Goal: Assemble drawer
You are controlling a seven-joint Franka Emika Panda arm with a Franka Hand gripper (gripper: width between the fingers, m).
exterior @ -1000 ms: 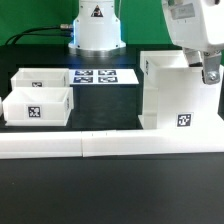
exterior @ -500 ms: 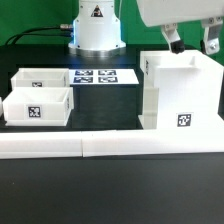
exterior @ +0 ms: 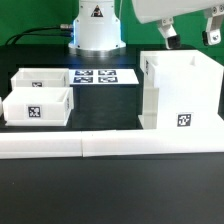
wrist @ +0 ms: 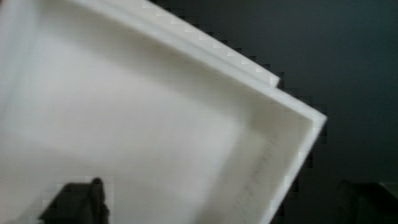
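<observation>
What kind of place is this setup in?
Most likely a robotics lab bench. A robot arm's base stands on a black table, a marker board lies by it, and the white drawer box carries a similar tracking tag.

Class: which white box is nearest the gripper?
The tall box on the exterior view's right, below the gripper; both low boxes sit at that view's left.

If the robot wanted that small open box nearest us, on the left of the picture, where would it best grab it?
Probably by one of its thin walls, coming straight down from above. The small box sits upright with its top open, so one finger could slip inside and the other stay outside a wall. Its whole width looks too broad for the gripper to span.
</observation>
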